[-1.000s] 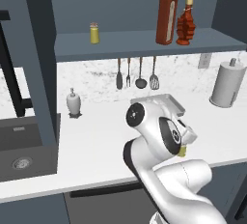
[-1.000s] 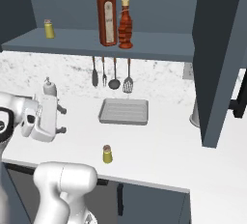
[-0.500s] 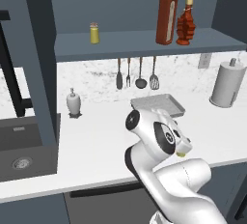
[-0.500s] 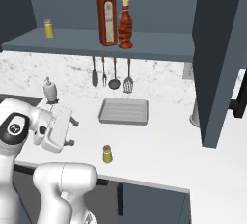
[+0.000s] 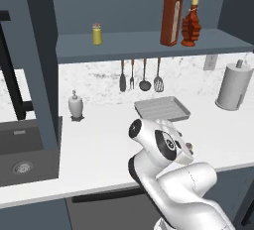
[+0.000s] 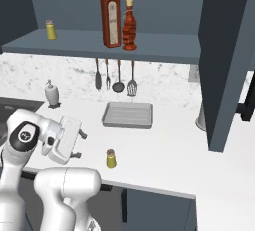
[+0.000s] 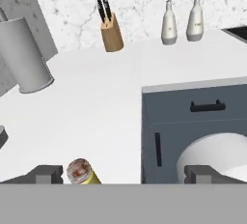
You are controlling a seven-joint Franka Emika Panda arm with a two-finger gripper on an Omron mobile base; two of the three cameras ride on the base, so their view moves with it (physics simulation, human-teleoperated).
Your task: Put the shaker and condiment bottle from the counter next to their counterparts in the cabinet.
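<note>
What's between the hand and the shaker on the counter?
Bare white counter, nothing else: in the right base view the hand sits left of the shaker, apart from it, with a clear gap.

Bare worktop (image 6: 164,150) lies all round the shaker (image 6: 111,159), so I can come at it from any side. The tray (image 6: 128,115) sits behind it, well apart. On the cabinet (image 5: 149,45) shelf, open board stretches between the yellow shaker (image 5: 97,34) and the tall red bottle (image 5: 171,15); the condiment bottle (image 5: 191,24) crowds that bottle's right.
</note>
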